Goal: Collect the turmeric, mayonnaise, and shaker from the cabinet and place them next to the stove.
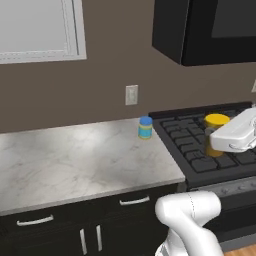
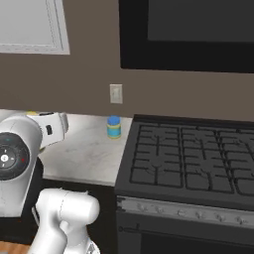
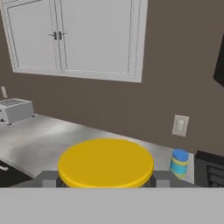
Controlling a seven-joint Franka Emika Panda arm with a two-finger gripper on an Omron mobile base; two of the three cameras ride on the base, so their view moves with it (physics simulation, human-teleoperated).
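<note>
My gripper (image 3: 105,179) is shut on the turmeric (image 3: 106,162), an orange jar whose round yellow lid sits between the two fingertips. In the left base view the turmeric (image 1: 216,131) hangs over the left burners of the stove (image 1: 187,137), with my gripper (image 1: 218,142) around it. The mayonnaise (image 1: 145,128), a small blue-lidded jar with a turquoise and yellow body, stands on the counter just left of the stove (image 2: 188,154), near the wall. It is also in the right base view as the mayonnaise (image 2: 114,127) and in the hand view as the mayonnaise (image 3: 179,162). The shaker is out of view.
A marble counter (image 1: 75,160) runs left from the stove. A white wall outlet (image 1: 131,94) sits above the mayonnaise. A black unit (image 1: 205,30) hangs over the stove. A white wall cabinet (image 3: 74,37) and a silver toaster (image 3: 15,109) lie farther left.
</note>
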